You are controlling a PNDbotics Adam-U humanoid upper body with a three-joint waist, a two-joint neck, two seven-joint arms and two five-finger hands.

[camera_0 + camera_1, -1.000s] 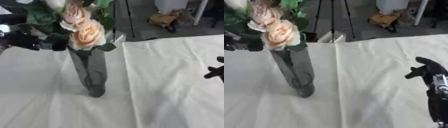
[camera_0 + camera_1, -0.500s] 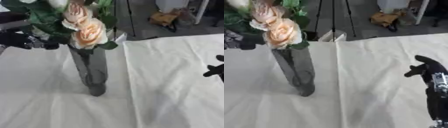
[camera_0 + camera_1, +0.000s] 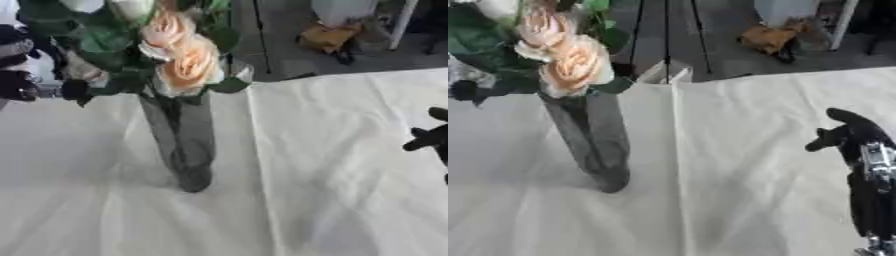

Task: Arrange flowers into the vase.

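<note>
While peach flowers (image 3: 188,67) are being held upright by the vase (image 3: 185,145), the left hand (image 3: 22,82) is being kept beside them, fingers unclear; the right hand (image 3: 852,137) is being rested with fingers relaxed.

No legible text, label, brand, number or sign appears in either view. The vase (image 3: 185,145), the flowers (image 3: 188,65) and the white cloth (image 3: 332,165) on the bench carry no readable markings.

- Smoky see-through glass vase (image 3: 188,145), smooth, bit of a sheen
- Matt white cloth (image 3: 745,165), soft, creased down the middle
- Peach roses (image 3: 188,67), soft matt petals
- Black matt hand (image 3: 852,137) with silvery metal bits
</note>
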